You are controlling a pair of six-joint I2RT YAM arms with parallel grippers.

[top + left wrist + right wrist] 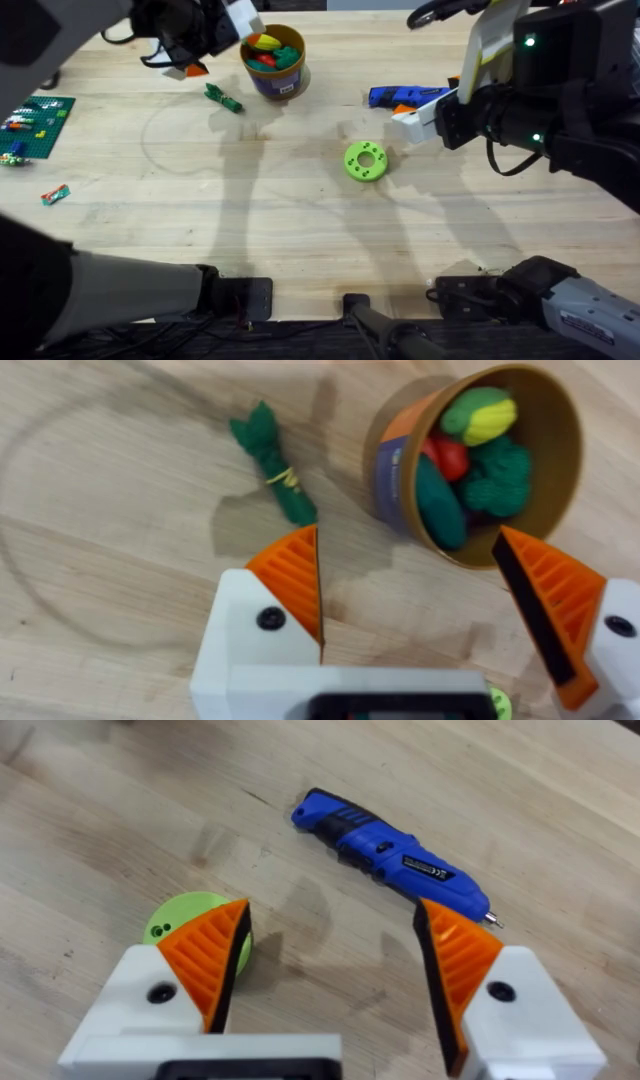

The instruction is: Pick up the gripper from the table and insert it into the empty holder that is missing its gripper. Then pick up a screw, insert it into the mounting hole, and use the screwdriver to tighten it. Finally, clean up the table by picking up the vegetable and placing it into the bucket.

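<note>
On the wooden table (300,200), cleanup is our step: our left gripper (415,595), jaws wide and empty, must drop onto the vegetable (272,460) beside the bucket (560,420); our right gripper (330,970) gapes over the screwdriver (385,850).

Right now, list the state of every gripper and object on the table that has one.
left gripper: open, empty, above the table
right gripper: open, empty
vegetable: lying on the table, outside the bucket
bucket: upright, holding toy food
screwdriver: lying flat, ungripped
green disc: flat on the table
</note>
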